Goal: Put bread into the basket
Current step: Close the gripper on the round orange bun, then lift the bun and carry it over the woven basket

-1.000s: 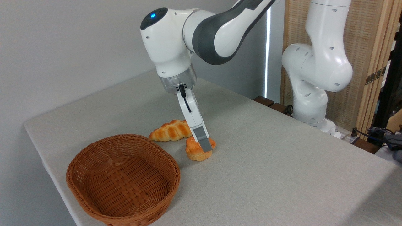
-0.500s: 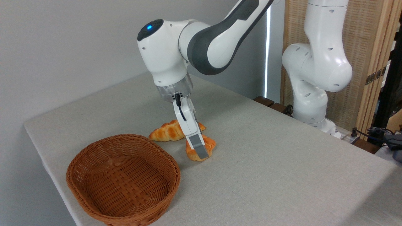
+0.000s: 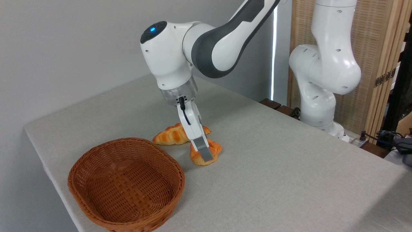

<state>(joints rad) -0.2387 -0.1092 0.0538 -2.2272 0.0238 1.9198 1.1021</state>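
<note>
A white robot arm (image 3: 206, 35) leans over a grey cloth-covered table (image 3: 273, 180), its claw (image 3: 206, 154) lowered onto a small round orange-golden bun (image 3: 213, 153) near the middle of the tabletop. One grey-padded finger (image 3: 204, 149) lies flat across the near side of the bun; the other finger is hidden behind it, so from this spot it cannot be told how wide the claw stands or whether it has truly gripped the bun. The bun rests on the cloth, outside the basket (image 3: 126, 183), its swirled top tipped slightly toward the right. Just behind it, touching or nearly so, lies a longer braided golden loaf (image 3: 172, 134) with pointed ends, stretched out to the left of the claw. The reddish-brown wicker basket sits at the near left corner of the table, close to the edge, with a gap of bare cloth between its thick rim and the bun. A blue light (image 3: 152, 29) glows on the dark cap of the arm's wrist joint. The arm's base (image 3: 322, 96) rises at the far right edge of the table, in front of a woven reed screen (image 3: 370, 48) with a pale wooden frame, and a plain grey wall (image 3: 64, 48) fills the left of the scene.
</note>
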